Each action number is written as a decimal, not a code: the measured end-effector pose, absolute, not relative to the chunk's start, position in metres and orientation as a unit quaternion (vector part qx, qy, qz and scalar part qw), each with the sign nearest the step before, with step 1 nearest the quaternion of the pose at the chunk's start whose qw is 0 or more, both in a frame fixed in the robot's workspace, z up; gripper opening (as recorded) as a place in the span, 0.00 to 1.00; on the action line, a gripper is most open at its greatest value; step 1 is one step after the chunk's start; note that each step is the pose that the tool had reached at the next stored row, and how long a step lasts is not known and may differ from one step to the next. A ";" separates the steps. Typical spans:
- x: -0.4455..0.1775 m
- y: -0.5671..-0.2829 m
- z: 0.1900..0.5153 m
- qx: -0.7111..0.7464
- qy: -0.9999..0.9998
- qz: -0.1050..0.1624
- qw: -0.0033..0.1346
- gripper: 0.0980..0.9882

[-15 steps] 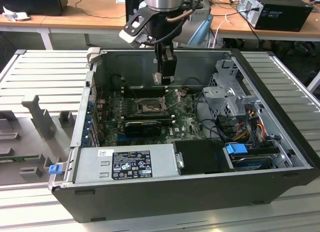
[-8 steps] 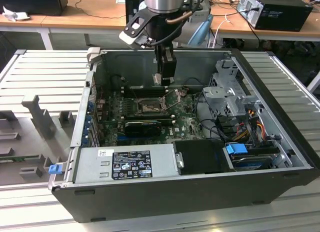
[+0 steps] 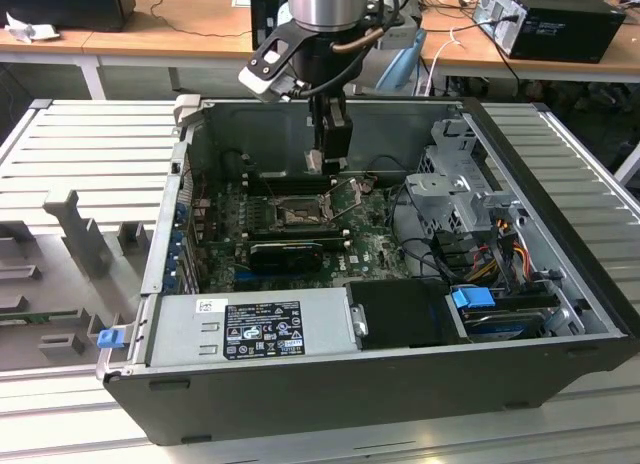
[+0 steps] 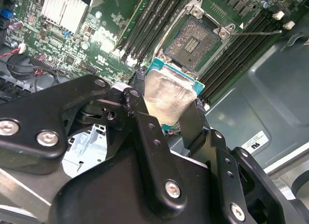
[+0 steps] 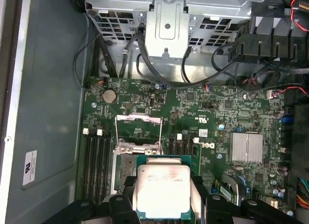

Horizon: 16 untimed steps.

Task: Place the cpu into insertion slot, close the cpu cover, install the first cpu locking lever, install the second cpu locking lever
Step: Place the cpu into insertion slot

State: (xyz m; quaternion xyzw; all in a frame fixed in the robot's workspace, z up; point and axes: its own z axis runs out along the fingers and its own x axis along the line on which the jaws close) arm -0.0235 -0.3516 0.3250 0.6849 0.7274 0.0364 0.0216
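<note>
My gripper (image 3: 326, 160) hangs inside the open computer case, a little above the green board, shut on the cpu (image 3: 313, 163). In both wrist views the cpu (image 4: 169, 94) (image 5: 163, 189) is a silvery-tan square chip clamped by its edges between the black fingers (image 4: 195, 121). The insertion slot (image 4: 192, 40) (image 3: 298, 216) is a dark square socket with nothing in it, just below and beside the chip. The chip covers part of the slot (image 5: 124, 170) in the first wrist view. The cpu cover (image 5: 138, 119) stands flipped open beyond the socket. A thin locking lever (image 4: 256, 33) sticks out, released.
Long black memory slots (image 4: 145, 28) flank the socket. A long black card (image 3: 285, 252) lies in front of it, a finned heatsink (image 5: 246, 147) to one side. The power supply (image 3: 250, 329), drive cage (image 3: 455, 189), cables (image 5: 159, 74) and case walls (image 3: 400, 124) hem in the board.
</note>
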 end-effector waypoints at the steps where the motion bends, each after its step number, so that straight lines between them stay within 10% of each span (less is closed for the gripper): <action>1: -0.024 -0.352 0.324 0.685 0.727 0.036 0.022 0.48; 16: -0.026 -0.352 0.307 0.688 0.724 0.036 0.020 0.48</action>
